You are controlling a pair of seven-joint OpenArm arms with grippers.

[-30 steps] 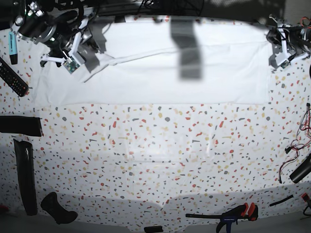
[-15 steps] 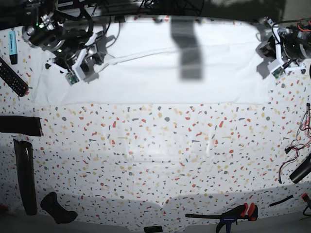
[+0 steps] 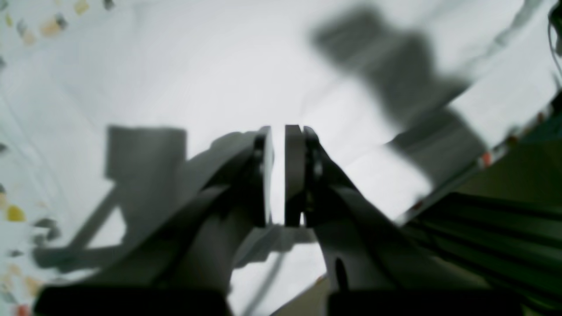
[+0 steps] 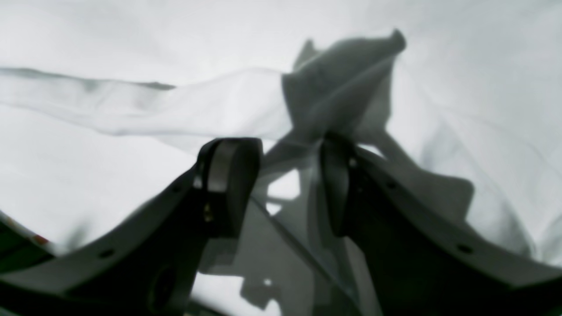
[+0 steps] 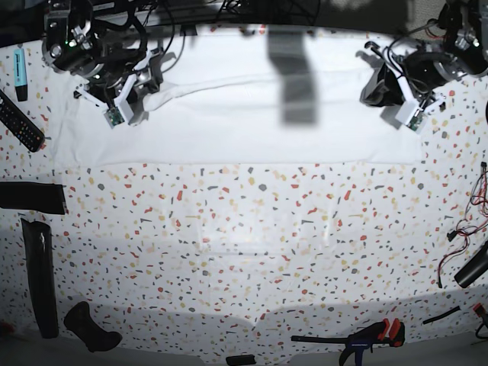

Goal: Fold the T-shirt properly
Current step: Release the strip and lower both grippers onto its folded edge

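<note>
Both claws have shifted over the last second: your left claw [image 5: 390, 97], on the right side of the base view, has swung inward from the shirt's outer edge to hang over the cloth, and your right claw [image 5: 131, 107], on the left side, has lowered toward the cloth while a ridge of cloth remains beside it.

Your left claw [image 3: 278, 175] is nearly closed, its two pads [image 3: 293, 175] standing with only a thin slit between them. No cloth shows in that slit, so it appears to hold nothing. White fabric and its own shadow lie below it.

Your right claw [image 4: 281, 184] stands partly open. A peaked fold of the T-shirt [image 4: 347, 79] rises just beyond the jaws, and cloth seems to run down into the gap, but blur and shadow hide whether either pad is touching it. I cannot tell whether it has a grip.

The T-shirt [image 5: 252, 126] lies spread as a wide white band across the far part of the speckled bench [image 5: 252, 244], its near edge straight, with a raised crease running from the right claw toward the middle.

For the task, this reads as the left side having moved in, while the fold on the right side is not yet settled.
</note>
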